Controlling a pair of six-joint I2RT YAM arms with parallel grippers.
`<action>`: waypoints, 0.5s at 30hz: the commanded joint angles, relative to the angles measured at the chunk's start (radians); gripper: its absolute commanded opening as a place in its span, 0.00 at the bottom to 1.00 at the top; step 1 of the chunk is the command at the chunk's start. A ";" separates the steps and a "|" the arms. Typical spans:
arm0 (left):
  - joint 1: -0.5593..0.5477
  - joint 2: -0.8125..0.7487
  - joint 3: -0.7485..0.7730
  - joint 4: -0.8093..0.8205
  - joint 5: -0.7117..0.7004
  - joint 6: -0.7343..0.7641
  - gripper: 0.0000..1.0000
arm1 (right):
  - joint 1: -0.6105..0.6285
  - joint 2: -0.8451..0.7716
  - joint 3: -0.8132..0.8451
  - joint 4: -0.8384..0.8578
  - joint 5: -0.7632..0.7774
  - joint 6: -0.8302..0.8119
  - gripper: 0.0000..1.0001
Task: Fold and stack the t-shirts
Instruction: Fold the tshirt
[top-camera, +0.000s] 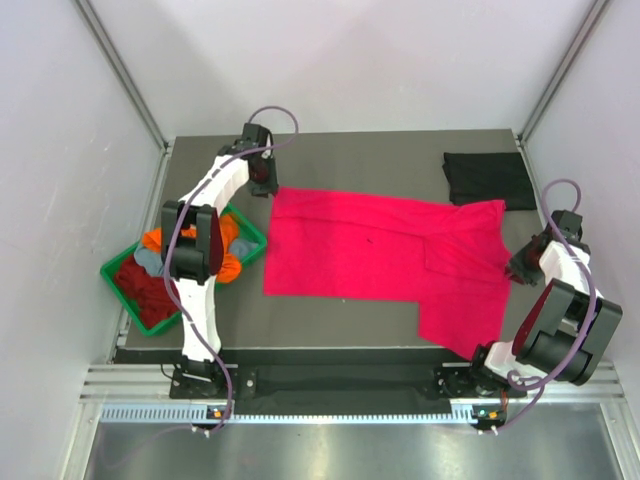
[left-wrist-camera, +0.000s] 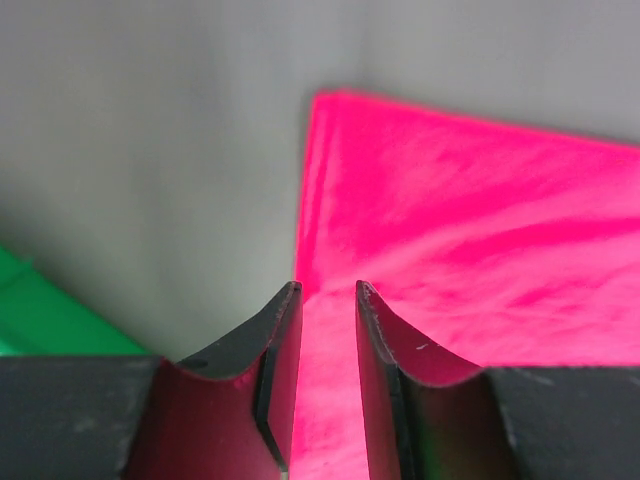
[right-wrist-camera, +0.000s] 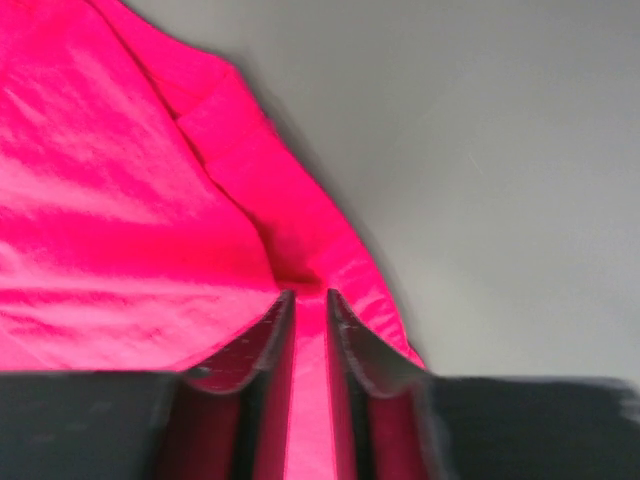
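Since the pink-red t-shirt (top-camera: 370, 245) lies partly folded, more folding looks next — take hold of its edges. Left hand (left-wrist-camera: 327, 290) apart; right hand (right-wrist-camera: 310, 295) nearly together, grip unclear.

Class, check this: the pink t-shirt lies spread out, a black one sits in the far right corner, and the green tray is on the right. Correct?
Not quite: the green tray is on the left, as the top external view shows. The pink t-shirt is already partly folded. The rest holds.

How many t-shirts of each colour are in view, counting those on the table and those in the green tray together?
pink-red t-shirt: 1
black t-shirt: 1
orange t-shirt: 1
dark red t-shirt: 1
grey-blue t-shirt: 1
Total: 5
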 joint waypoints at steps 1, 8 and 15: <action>0.000 0.046 0.084 0.026 0.077 0.039 0.33 | -0.014 -0.039 0.059 -0.030 0.029 0.003 0.21; 0.000 0.151 0.151 0.052 0.152 0.049 0.30 | 0.090 -0.079 0.114 -0.039 0.031 0.055 0.28; 0.000 0.238 0.216 0.028 0.048 0.032 0.29 | 0.443 0.098 0.281 0.016 0.005 -0.009 0.31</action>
